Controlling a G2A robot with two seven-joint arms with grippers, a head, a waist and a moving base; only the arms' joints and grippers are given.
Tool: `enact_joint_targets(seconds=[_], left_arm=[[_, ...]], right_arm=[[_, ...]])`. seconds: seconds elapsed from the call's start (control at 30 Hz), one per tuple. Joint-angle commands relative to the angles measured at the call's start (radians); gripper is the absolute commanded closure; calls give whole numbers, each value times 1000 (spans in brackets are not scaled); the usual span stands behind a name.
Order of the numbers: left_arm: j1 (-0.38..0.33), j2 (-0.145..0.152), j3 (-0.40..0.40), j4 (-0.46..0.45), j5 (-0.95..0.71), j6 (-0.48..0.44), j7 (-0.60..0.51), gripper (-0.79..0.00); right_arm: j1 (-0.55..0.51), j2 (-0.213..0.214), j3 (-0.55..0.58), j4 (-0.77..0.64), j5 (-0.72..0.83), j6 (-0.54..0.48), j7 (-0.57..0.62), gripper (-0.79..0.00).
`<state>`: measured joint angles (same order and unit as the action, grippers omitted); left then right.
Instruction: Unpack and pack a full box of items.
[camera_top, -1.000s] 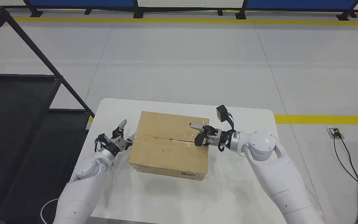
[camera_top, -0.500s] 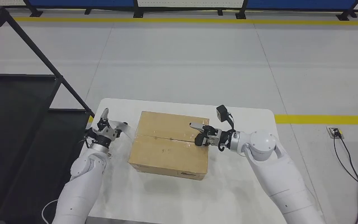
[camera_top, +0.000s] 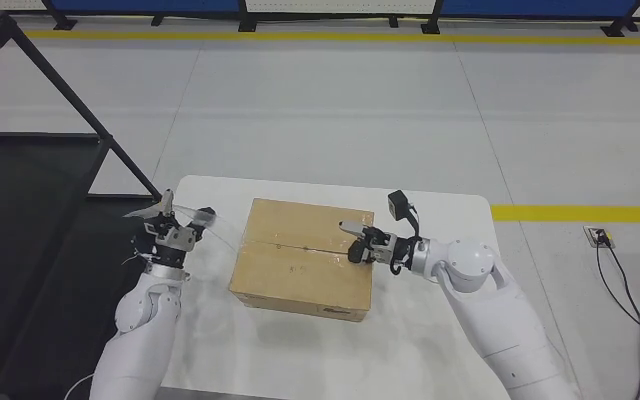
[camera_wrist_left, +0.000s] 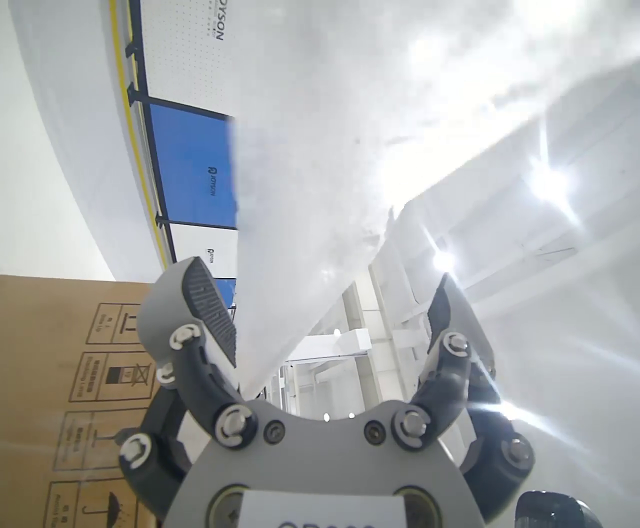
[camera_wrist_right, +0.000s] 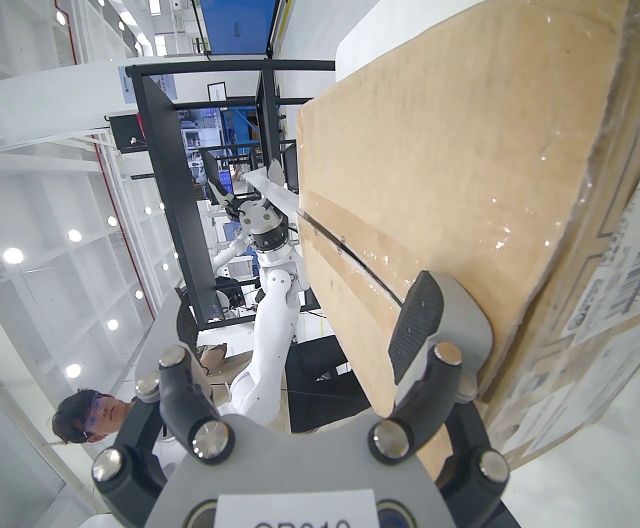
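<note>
A closed brown cardboard box (camera_top: 300, 265) sits mid-table, its top seam (camera_wrist_right: 345, 250) showing as a dark slit. A strip of clear tape (camera_top: 218, 224) stretches from the box's left end up to my left gripper (camera_top: 170, 222), which hangs off the table's left edge. In the left wrist view that gripper (camera_wrist_left: 320, 280) is open, and the tape (camera_wrist_left: 310, 225) runs between its fingers and clings beside one pad (camera_wrist_left: 212, 310). My right gripper (camera_top: 356, 240) is open at the box's right end, one finger (camera_wrist_right: 417, 325) lying over the top flap by the seam.
The white table (camera_top: 420, 340) has bare room in front of and to the right of the box. A black metal frame (camera_top: 70, 110) and dark panel stand close to the table's left side.
My left gripper has drawn away from the box's left side, out past the table edge and higher, peeling the clear tape strip with it. The right arm has stayed put.
</note>
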<state>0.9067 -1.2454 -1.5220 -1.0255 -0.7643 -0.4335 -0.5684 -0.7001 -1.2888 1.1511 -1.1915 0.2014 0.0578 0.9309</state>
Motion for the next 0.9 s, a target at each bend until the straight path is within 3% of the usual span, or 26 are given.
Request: enact_joint_targets(seconds=[0.0,0.37,0.87], left_arm=[[24,1,-3,-48,23,-10,14,-785],[126,6,-8,-251,162,-51,76,-785],[172,6,27,-411,349,-11,142,-785]], right_arm=[[-4,2,3,-3,3,-3,1,-785],[-35,9,28,-18,39,-46,-17,-785],[-67,18,31,-49,40,-51,-19,-785]])
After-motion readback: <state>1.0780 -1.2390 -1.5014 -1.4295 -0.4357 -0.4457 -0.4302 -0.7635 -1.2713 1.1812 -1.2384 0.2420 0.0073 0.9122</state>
